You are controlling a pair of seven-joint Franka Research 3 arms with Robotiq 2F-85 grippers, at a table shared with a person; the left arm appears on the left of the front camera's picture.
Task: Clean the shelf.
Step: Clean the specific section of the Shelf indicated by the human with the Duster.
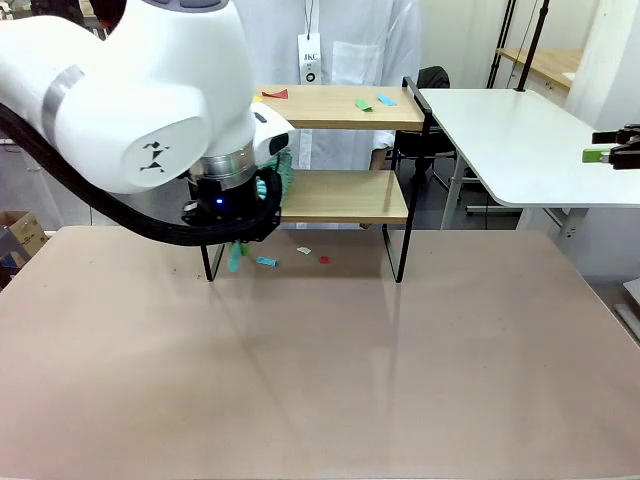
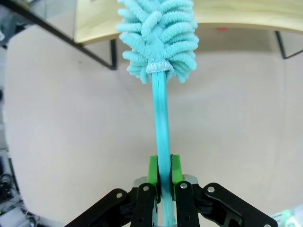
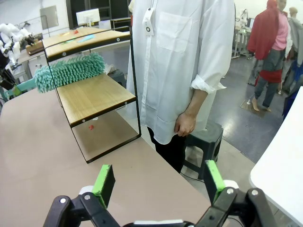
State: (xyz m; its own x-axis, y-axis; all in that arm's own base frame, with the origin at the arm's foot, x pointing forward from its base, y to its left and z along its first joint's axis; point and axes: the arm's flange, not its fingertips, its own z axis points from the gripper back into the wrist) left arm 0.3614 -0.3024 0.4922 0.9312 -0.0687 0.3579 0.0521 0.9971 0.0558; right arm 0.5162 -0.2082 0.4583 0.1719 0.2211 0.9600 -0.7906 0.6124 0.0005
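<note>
The shelf (image 1: 345, 198) stands at the tan table's far side, two wood boards in a black frame. My left gripper (image 2: 163, 172) is shut on the teal handle of a fluffy teal duster (image 2: 158, 38). The duster head (image 1: 285, 175) sits at the left end of the lower board (image 3: 97, 97), between the two boards. Red, green and blue paper scraps (image 1: 363, 104) lie on the top board. More scraps (image 1: 266, 262) lie on the table under the shelf. At the far right, over the white table, my right gripper (image 1: 603, 148) hangs open and empty, its green pads (image 3: 105, 178) wide apart.
A person in a white coat (image 3: 182, 66) stands close behind the shelf, one hand (image 3: 184, 124) hanging down. A white table (image 1: 520, 130) adjoins at the right. The near half of the tan table (image 1: 320, 380) is bare. A dark stool (image 3: 208, 137) stands by the person.
</note>
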